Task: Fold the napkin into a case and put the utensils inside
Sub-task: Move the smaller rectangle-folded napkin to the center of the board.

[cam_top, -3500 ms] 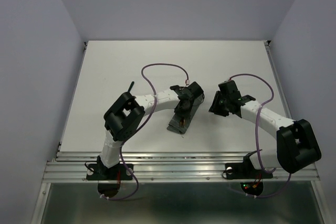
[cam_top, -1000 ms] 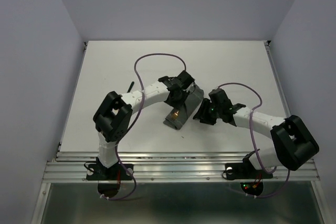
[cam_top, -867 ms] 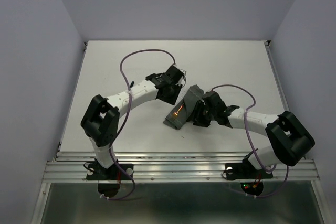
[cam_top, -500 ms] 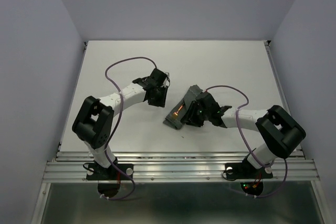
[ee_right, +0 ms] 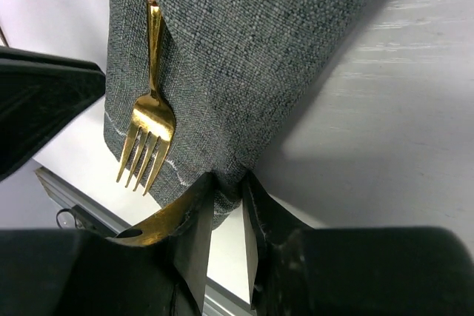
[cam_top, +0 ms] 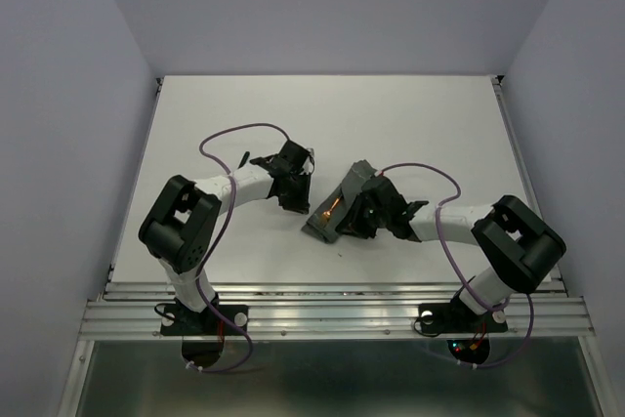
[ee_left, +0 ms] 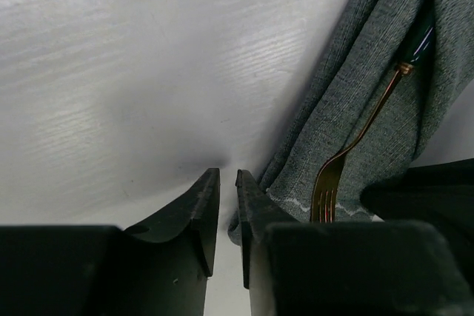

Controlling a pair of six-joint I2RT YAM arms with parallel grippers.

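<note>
The napkin lies folded into a narrow grey-green case (cam_top: 354, 178) (ee_left: 370, 94) (ee_right: 244, 49) at mid-table, slanting from upper right to lower left. Of the utensils, one gold fork (cam_top: 331, 208) (ee_left: 333, 175) (ee_right: 148, 123) shows in the case: its tines rest on the hem and its handle runs into a fold. My right gripper (cam_top: 345, 229) (ee_right: 228, 177) is shut on a pinch of the case's right edge, near the hem. My left gripper (cam_top: 301, 206) (ee_left: 228, 174) is down at the case's left edge. A thin slit stays open between its fingers, showing only bare table, and the cloth lies just beside its right finger (ee_left: 255, 205).
A utensil's dark handle (cam_top: 244, 156) lies on the white table (cam_top: 430, 124) just behind the left forearm. Purple cables loop above both forearms. A metal rail (cam_top: 342, 305) runs along the near edge. Pale walls close in the sides and back.
The left gripper drew away to the left, then came back down to the case's left edge. The right gripper slid in to the right edge. Only the right pair of jaws narrowed.
</note>
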